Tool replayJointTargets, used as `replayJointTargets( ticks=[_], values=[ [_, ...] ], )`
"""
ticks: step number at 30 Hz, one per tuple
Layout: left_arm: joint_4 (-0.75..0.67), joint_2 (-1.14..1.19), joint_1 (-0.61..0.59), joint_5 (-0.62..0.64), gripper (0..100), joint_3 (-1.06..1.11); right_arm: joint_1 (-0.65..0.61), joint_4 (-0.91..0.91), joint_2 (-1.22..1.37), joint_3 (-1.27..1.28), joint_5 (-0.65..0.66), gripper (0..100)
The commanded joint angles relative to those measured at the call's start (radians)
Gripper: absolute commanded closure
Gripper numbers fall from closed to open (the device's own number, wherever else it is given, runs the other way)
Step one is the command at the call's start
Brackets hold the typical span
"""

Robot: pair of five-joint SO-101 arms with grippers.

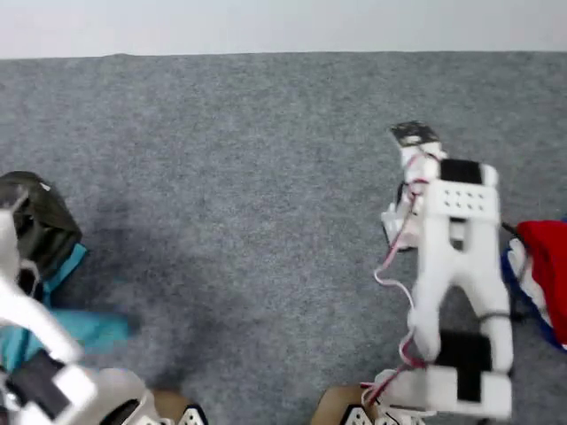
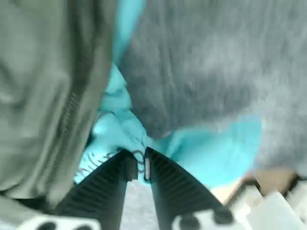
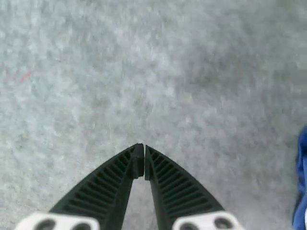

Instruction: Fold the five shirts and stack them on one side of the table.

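A turquoise shirt [image 2: 211, 153] lies at the table's left edge, also seen in the high view as the turquoise shirt [image 1: 84, 328]. My left gripper [image 2: 139, 165] is shut on a bunched fold of it. An olive-green shirt [image 1: 40, 221] lies folded beside it, and the same olive-green shirt [image 2: 43, 96] sits close to the left gripper. My right gripper [image 3: 140, 160] is shut with nothing in it, over bare grey felt. The right arm [image 1: 452, 266] stands at the right of the table. A red, white and blue pile of shirts [image 1: 542, 270] lies at the right edge.
Grey felt table cover [image 1: 248, 177] spreads across the middle and back. A blue cloth edge [image 3: 302, 182] borders the right wrist view. Cardboard-coloured arm bases [image 1: 341, 403] sit at the front edge.
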Motion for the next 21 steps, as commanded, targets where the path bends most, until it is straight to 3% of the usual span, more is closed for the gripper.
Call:
replayJointTargets(
  ticks=[1, 9, 17, 21],
  values=[
    [-0.003, -0.195, 0.115, 0.112, 100, -0.074, -0.025, -0.013, 0.165, -0.175, 0.005, 98.9],
    [-0.049, -0.327, 0.249, 0.319, 100, -0.166, -0.041, -0.002, 0.605, -0.535, 0.006, 98.9],
    [-0.043, -0.336, 0.25, 0.359, 100, -0.269, -0.002, 0.045, 0.803, -0.629, 0.014, 98.9],
    [-0.043, -0.336, 0.25, 0.359, 100, -0.321, 0.002, 0.137, 0.805, -0.638, 0.11, 98.9]
  ],
)
